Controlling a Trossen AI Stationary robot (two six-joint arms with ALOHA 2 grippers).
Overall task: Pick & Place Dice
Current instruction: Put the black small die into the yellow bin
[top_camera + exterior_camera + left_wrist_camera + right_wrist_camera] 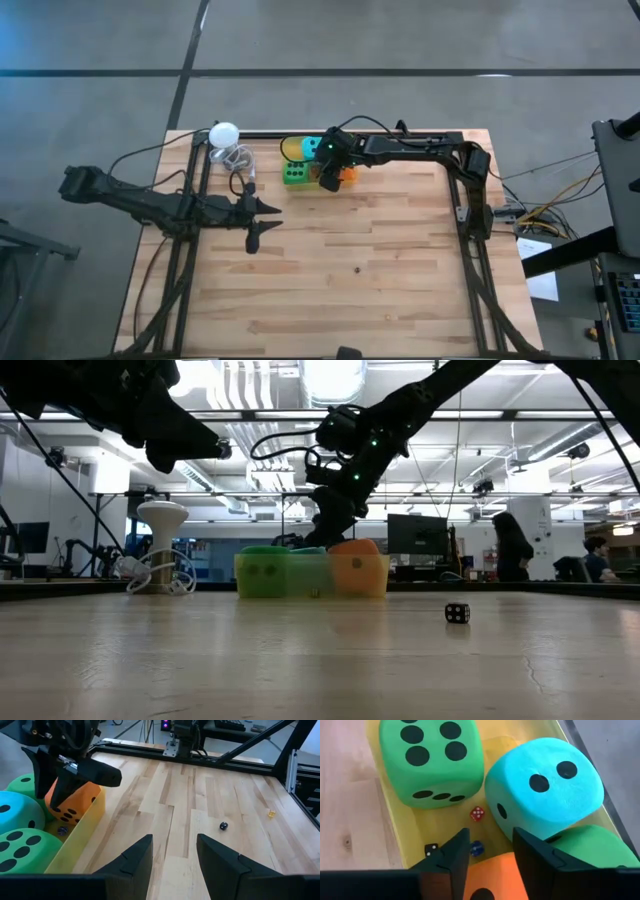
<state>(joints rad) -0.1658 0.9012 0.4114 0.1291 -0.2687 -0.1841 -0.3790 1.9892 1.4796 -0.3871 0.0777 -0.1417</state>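
Note:
Four soft dice sit in a yellow tray (408, 840) at the table's far middle: two green (431, 760) (590, 847), one teal (545, 785) and one orange (490, 875). My right gripper (330, 172) is open, points down into the tray and stands right over the orange die (75, 806), with one finger on either side of its top. My left gripper (262, 222) is open and empty, over the table to the left of and nearer than the tray. In the low view the orange die (352, 565) rests in the tray. My right gripper comes from above at the orange die's top (490, 870), which shows in the gap between its two fingers. I cannot tell whether the fingers touch it. The die sits down in the tray.
A white ball (224, 133) stands on a holder with a coiled cable at the far left. A tiny black die (223, 825) and a tiny yellow one (271, 813) lie on the bare wood. Tiny red (477, 813), blue (476, 848) and black (431, 850) dice lie in the tray.

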